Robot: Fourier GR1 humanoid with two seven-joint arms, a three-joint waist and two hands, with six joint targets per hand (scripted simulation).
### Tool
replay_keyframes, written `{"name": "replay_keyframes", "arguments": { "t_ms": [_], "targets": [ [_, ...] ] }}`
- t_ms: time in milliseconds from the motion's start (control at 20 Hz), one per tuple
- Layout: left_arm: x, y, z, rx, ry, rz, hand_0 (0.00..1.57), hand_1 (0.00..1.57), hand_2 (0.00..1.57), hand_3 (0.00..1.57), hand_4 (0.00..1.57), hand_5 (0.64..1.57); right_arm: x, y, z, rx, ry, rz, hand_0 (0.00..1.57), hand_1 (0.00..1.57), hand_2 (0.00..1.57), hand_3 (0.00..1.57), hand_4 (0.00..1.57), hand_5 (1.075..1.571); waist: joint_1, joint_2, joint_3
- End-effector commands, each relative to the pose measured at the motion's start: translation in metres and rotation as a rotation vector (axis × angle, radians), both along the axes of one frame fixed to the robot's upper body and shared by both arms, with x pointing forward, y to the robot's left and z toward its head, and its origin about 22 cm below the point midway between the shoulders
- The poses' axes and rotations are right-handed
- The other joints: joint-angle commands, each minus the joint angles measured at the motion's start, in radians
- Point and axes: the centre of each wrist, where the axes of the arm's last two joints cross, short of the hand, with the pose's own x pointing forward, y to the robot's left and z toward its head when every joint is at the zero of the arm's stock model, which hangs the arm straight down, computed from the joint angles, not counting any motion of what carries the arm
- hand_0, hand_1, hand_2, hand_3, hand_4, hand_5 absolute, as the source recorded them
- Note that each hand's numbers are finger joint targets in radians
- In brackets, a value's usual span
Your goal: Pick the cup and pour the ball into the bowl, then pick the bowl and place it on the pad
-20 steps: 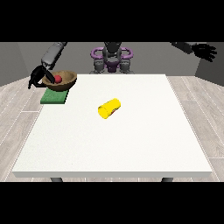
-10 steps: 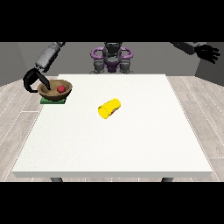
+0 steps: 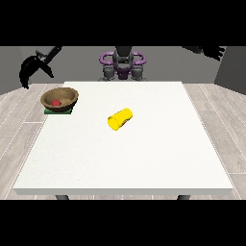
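Since 0.5 s ago, the hand at the view's left (image 3: 29, 71) has been lifted off the bowl (image 3: 60, 98) and is now raised well apart from it, beyond the table's (image 3: 125, 158) far-left corner; fingers hang downward w/ nothing held, though how far they are curled can't be told. The wooden bowl is seen resting on the green pad (image 3: 58, 111) near the far-left corner, red ball (image 3: 56, 103) inside it. The yellow cup (image 3: 119, 118) is left on its side approx. mid-table (open end toward the camera). The hand at the view's right (image 3: 212, 51) is held high, fingers spread, empty.
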Motion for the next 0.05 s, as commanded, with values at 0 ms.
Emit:
{"name": "replay_keyframes", "arguments": {
  "t_ms": [0],
  "targets": [
    [-0.0152,-0.0078,-0.0462,-0.009,0.192,0.032,0.0,0.0,0.0,0.0,0.9,1.559,0.0194,0.0291,0.0114,0.052,0.007,0.153,0.0,0.0,0.0,0.0,0.48,1.434,-0.059,-0.195,-0.0029]
  ]
}}
